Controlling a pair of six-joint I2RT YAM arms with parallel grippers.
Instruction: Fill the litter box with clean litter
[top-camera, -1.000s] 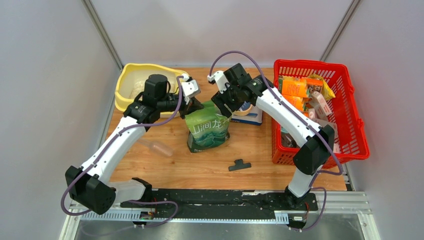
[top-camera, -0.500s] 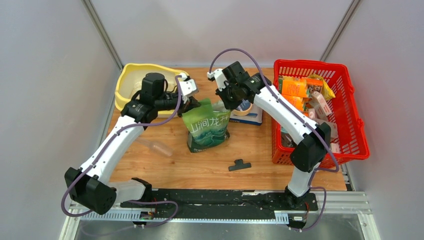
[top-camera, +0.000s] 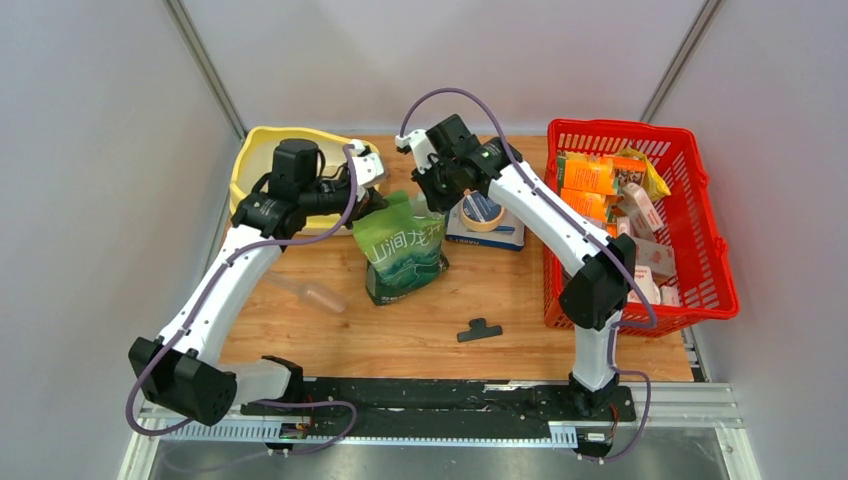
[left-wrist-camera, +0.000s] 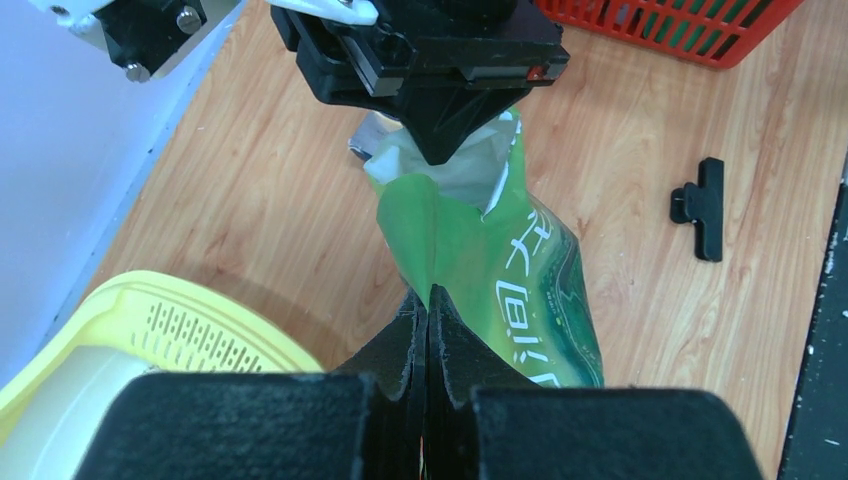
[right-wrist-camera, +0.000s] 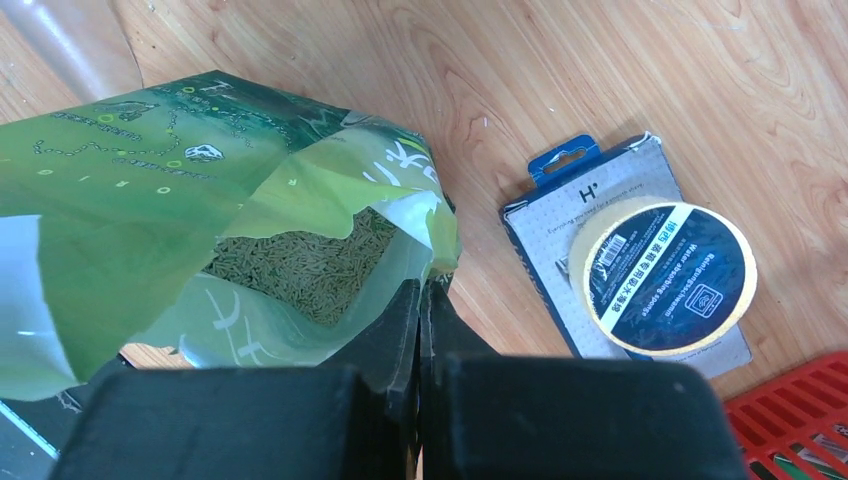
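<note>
Left hand (top-camera: 374, 197) and right hand (top-camera: 431, 196) each pinch the open pouch (top-camera: 403, 258) by its top edge, just beside the box (top-camera: 252, 148); if either thin pinch slips, litter (right-wrist-camera: 300, 266) could spill onto the tabletop (top-camera: 400, 332) short of the box

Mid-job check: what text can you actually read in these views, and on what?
"山涧": white characters on the green pouch; remainder creased.
"H": on the blue-topped card under the tape roll.
Tape label: too small to read.
Print on the orange cartons in the red basket: blurred.
</note>
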